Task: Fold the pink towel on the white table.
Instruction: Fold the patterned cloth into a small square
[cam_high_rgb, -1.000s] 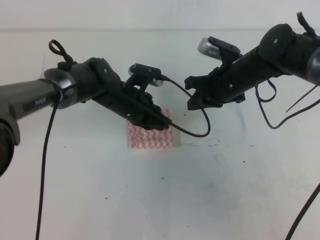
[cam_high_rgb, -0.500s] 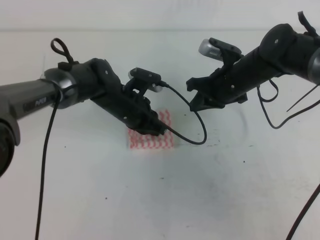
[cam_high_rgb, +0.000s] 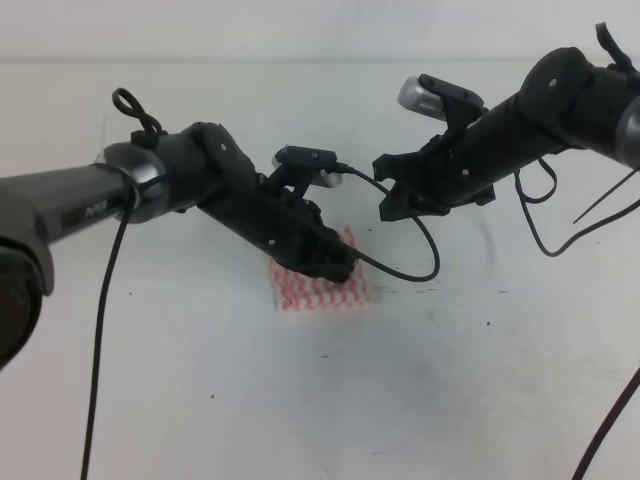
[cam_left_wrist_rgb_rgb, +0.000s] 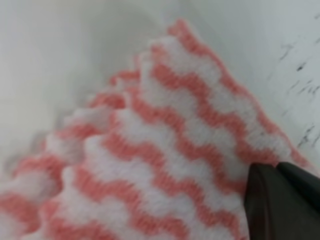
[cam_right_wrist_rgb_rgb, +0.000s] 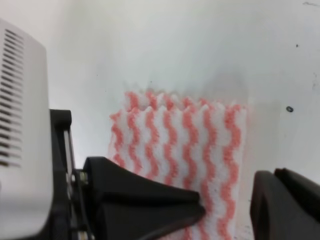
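The pink towel (cam_high_rgb: 325, 292) lies as a small folded rectangle on the white table (cam_high_rgb: 450, 390). My left gripper (cam_high_rgb: 338, 268) reaches across onto its top edge, and its jaws look closed into one wedge on the cloth. In the left wrist view the towel (cam_left_wrist_rgb_rgb: 165, 150) fills the frame, with one dark finger (cam_left_wrist_rgb_rgb: 277, 200) at its right corner. The right wrist view shows the towel (cam_right_wrist_rgb_rgb: 200, 135) with the left gripper's tip (cam_right_wrist_rgb_rgb: 197, 206) resting on it. My right gripper (cam_high_rgb: 388, 190) hovers closed above and right of the towel, holding nothing.
A black cable (cam_high_rgb: 415, 262) loops from the left wrist camera (cam_high_rgb: 308, 158) down beside the towel's right edge. The left wrist camera's white vented housing (cam_right_wrist_rgb_rgb: 20, 125) fills the left of the right wrist view. More cables (cam_high_rgb: 540, 230) hang under the right arm.
The left gripper has slid right and toward the front, and the towel has moved with it. The right arm has barely moved.
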